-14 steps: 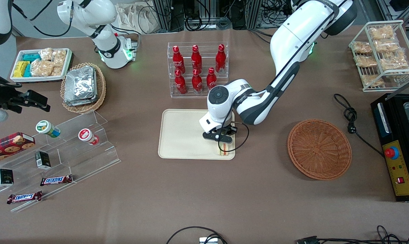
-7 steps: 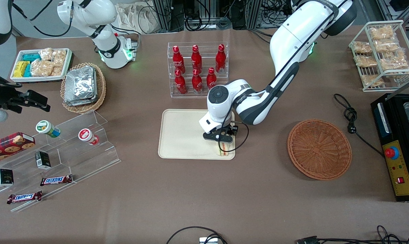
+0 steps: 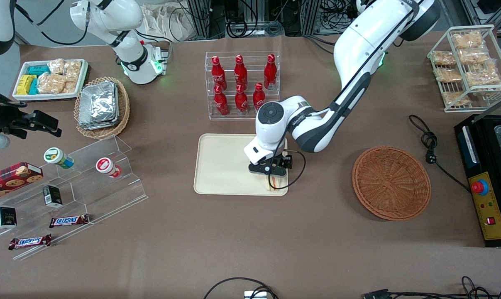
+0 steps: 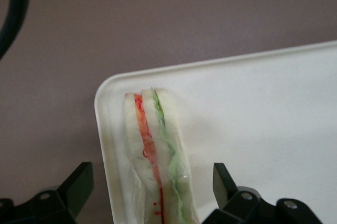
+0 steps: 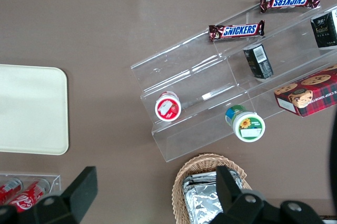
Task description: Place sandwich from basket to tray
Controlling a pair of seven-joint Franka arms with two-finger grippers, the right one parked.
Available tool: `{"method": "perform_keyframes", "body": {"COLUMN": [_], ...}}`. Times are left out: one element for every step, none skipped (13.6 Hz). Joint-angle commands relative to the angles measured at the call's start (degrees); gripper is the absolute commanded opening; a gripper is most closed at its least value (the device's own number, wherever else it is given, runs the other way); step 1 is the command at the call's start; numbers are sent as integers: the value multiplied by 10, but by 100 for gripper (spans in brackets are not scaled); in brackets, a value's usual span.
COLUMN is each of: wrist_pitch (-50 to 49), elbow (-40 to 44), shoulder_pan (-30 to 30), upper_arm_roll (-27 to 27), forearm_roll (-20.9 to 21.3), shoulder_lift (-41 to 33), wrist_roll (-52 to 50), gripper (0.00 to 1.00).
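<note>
Now | gripper (image 3: 274, 176) spread wide, risen slightly | sandwich (image 4: 158, 155) on tray (image 3: 221, 166)

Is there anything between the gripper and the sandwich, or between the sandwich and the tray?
Nothing visible. The sandwich already stands on edge on the tray, in a corner, and the gripper hangs open directly above it, one finger on each side, not touching.
</note>
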Motion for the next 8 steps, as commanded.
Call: {"method": "perform_keyframes", "body": {"wrist_pitch": [-7,-14,-35,-65,-100,-135,-169,-213], "elbow": [-13,-13,-11,-7,-4,-4,-4,-4], "shoulder_pan": [9,9,12,19,34,50,62,63], "upper_arm_roll": [29,39,50,72,92,110,138,167], "forearm_roll": [-51,-85,-128,-180,-236,-273,-290,-284], "shoulder_lift": [-80,-105,-129,-152,-178,-200,-224,-249], "wrist_roll": [-5,17,67,121,172,213,244,276], "gripper": [100,100,100,100,100,100,100,100]}}
